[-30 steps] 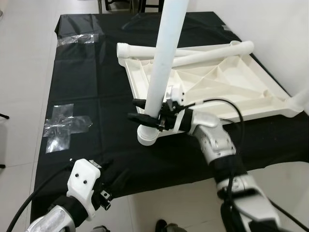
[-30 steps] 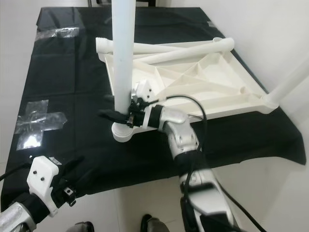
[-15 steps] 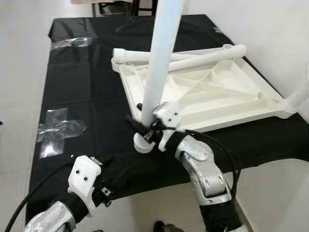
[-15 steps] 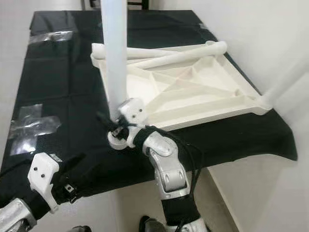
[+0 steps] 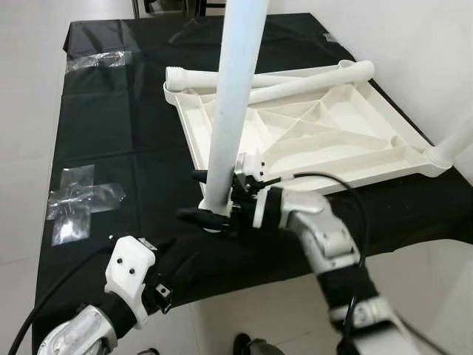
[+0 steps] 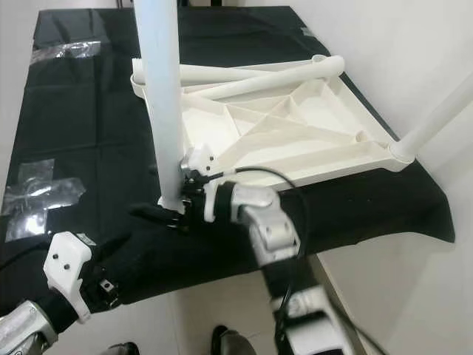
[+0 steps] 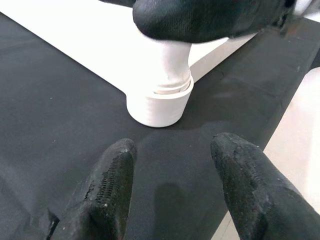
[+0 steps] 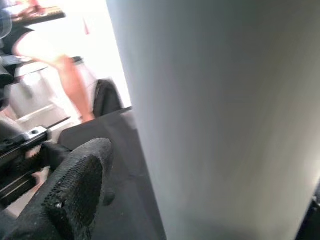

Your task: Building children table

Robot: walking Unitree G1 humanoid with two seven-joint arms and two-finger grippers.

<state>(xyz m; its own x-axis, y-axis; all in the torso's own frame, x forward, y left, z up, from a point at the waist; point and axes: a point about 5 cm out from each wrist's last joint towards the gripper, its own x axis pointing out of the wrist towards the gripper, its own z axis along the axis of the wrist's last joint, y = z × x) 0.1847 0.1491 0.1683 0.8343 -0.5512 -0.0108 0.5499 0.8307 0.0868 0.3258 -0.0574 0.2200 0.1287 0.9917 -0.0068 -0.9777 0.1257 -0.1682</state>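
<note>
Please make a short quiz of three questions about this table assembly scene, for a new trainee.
1. True or false: the right gripper is at the upright leg, near its base.
2. Where do the two loose legs lie? A) on the floor B) on the upturned tabletop's far edge C) in the left gripper
3. Fill in: the left gripper's fingers are ____.

Key: 1 true; 2 B; 3 open

Upright leg (image 5: 235, 89) cut off at frame top; my right pincer (image 5: 211, 201) half hidden behind it, finger state unclear; right-corner leg (image 5: 454, 140) cropped.
</note>
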